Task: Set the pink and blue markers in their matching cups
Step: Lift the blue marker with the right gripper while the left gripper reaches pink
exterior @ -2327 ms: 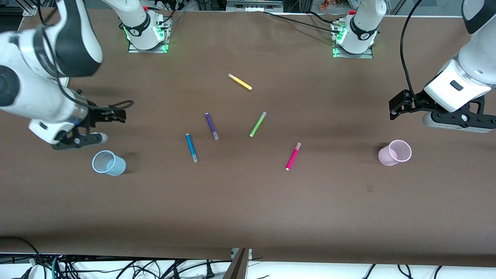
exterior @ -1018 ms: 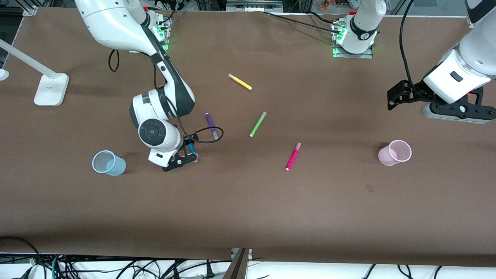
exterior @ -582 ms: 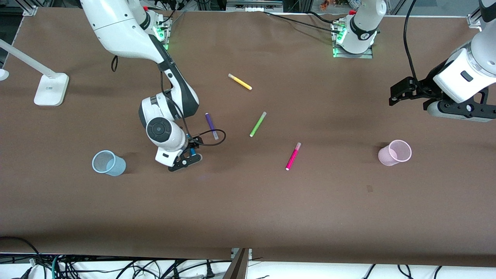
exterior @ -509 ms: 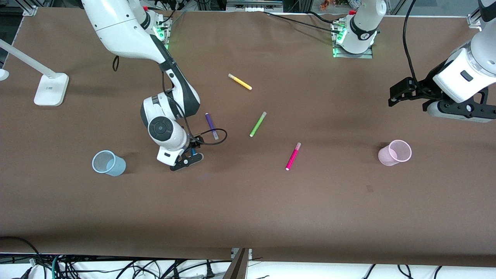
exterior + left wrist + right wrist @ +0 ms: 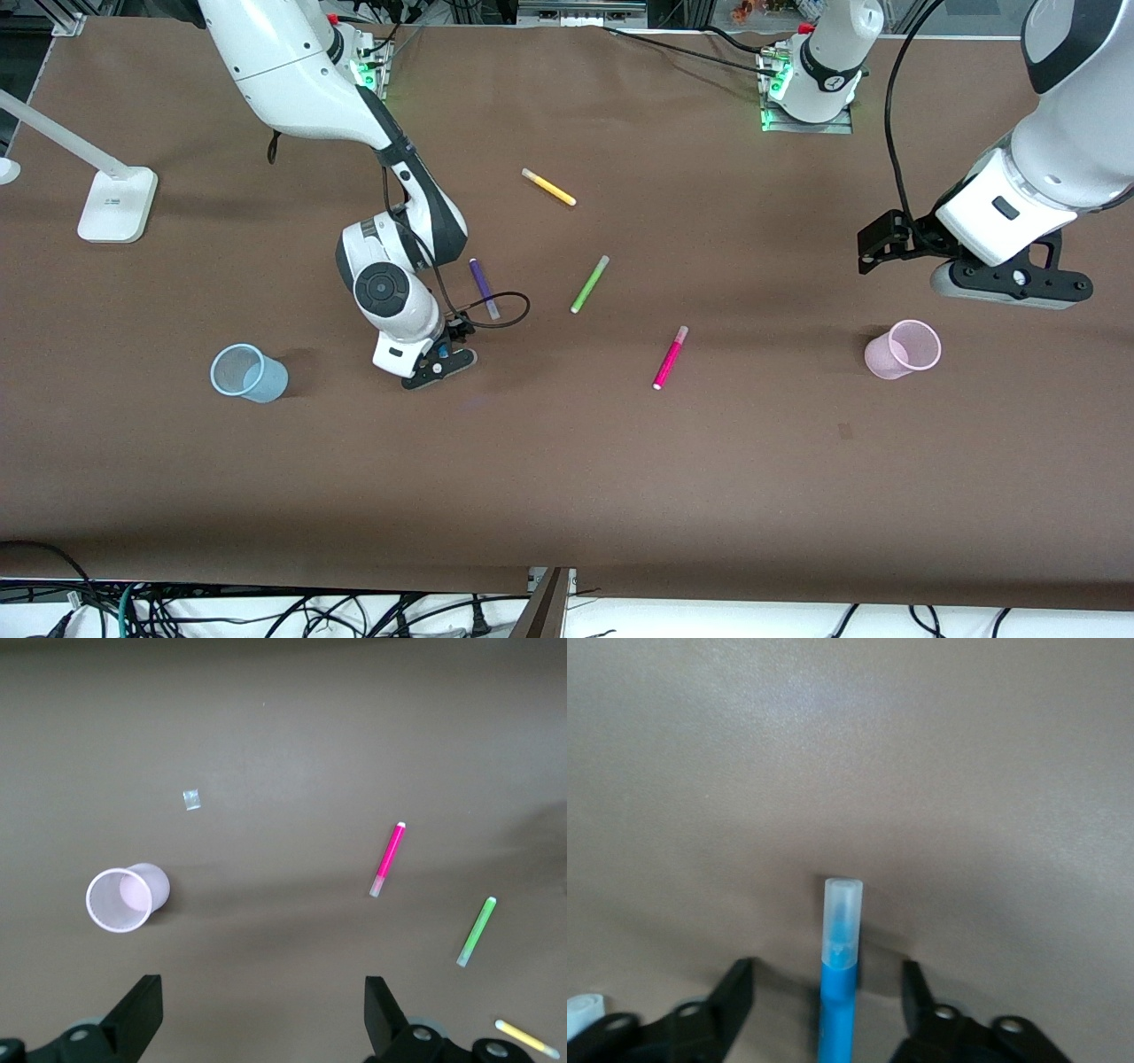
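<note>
The blue marker [image 5: 837, 992] lies on the brown table between the open fingers of my right gripper [image 5: 438, 361], which is low over it; neither finger touches it. In the front view my hand hides most of the marker. The pale blue cup [image 5: 247, 373] stands upright toward the right arm's end. The pink marker [image 5: 670, 357] lies mid-table and also shows in the left wrist view [image 5: 388, 858]. The pale pink cup [image 5: 904, 349] stands upright toward the left arm's end. My left gripper [image 5: 1008, 282] is open, empty and high over the table beside that cup [image 5: 124, 897].
A purple marker [image 5: 483, 287], a lime-green marker [image 5: 589, 283] and a yellow marker [image 5: 548, 187] lie mid-table. My right arm's cable loops over the purple marker's tip. A white lamp base [image 5: 115, 206] stands at the right arm's end.
My right arm swung in from its end of the table and came down over the blue marker. My left arm shifted a little toward the table's middle, near the pink cup.
</note>
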### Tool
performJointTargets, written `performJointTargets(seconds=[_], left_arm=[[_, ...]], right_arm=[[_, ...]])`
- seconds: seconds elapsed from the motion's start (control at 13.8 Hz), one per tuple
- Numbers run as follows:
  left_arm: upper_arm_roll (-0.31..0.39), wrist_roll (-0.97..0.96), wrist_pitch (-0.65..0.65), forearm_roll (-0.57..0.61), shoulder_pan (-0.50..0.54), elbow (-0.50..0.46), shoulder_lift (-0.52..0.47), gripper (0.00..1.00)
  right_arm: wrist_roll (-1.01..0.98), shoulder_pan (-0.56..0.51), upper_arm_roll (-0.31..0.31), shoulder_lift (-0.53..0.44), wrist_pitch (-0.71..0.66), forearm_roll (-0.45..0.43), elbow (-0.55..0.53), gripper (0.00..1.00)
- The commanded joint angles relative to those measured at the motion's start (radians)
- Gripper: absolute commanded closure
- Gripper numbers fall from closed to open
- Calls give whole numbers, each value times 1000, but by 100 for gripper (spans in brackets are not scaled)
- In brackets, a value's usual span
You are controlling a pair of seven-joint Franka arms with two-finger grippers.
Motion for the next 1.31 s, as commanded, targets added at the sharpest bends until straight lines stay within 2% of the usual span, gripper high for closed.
performJointTargets(seconds=[0.0, 0.15, 0.44, 0.58, 0.73, 0.87, 1.09, 1.24], left_arm=[[22, 37, 66, -41, 4, -38, 12, 0], [19, 36, 196, -44, -11, -90, 58, 0], [16, 34, 405, -44, -94, -121, 200, 0], [16, 25, 508, -44, -131, -173, 231, 0], [16, 24, 539, -46, -158, -195, 247, 0], [16, 22, 551, -46, -194, -204, 282, 0], [17, 4, 728, -36, -231, -337, 291, 0], [17, 2, 804, -29, -249, -418, 291, 0]], right_arm=[[3, 7, -3, -11, 20, 16, -21, 75], [-4, 9, -3, -12, 19, 15, -19, 100], [-21, 6, -9, -49, 9, 15, -16, 100], [-64, -6, -26, -101, -50, 15, -7, 100], [-199, -28, -66, -149, -124, 16, 10, 100], [-320, -77, -71, -196, -141, 22, 14, 100], [-467, -135, -72, -258, -173, 50, 14, 100], [-628, -178, -72, -265, -173, 115, 14, 100]])
